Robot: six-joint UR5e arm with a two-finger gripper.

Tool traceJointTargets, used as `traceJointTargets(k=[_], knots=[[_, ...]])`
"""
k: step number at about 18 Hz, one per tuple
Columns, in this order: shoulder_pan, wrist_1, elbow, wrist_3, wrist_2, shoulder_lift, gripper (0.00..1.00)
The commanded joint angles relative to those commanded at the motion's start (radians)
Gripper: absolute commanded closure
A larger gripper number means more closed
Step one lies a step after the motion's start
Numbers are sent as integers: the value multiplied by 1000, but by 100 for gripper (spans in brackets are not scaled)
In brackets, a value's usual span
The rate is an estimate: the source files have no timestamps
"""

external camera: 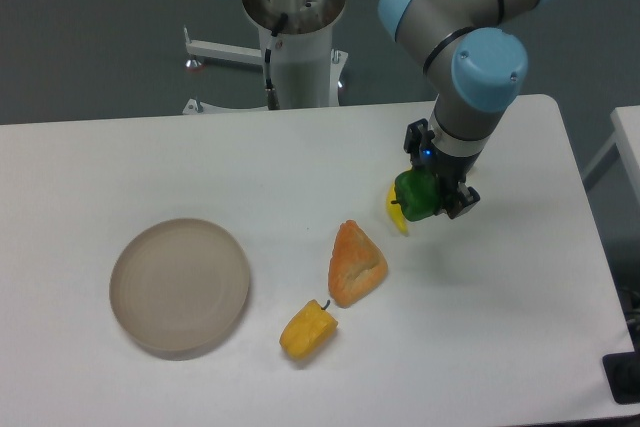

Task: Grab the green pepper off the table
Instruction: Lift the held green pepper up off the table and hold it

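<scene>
Clamped between two black fingers, the claw [432,197] grips the small glossy dark green bell pepper [418,194], lobed and blocky, and holds it right of the desk's middle, about midway between far and near sides. The pepper is lifted well off the surface. Just beside it, partly hidden behind the pepper, lies a small bright yellow curved piece [396,212], too covered to identify.

On the large flat white matte desk [150,167] with rounded corners lie three more things. One round beige plate [180,287], smooth and shallow with a raised rim, sits toward the near left corner and holds nothing. One orange wedge-shaped piece [357,264] with a rough, speckled surface lies near the middle. One yellow pepper [307,330] with a thin dark stem lies just beside the wedge, toward the near edge.
</scene>
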Motion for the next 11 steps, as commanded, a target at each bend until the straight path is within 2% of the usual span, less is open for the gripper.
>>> traceJointTargets(k=[8,11], knots=[[0,-2,8,3,9,-3,57],[-2,17,0,-5,11,-3,57]])
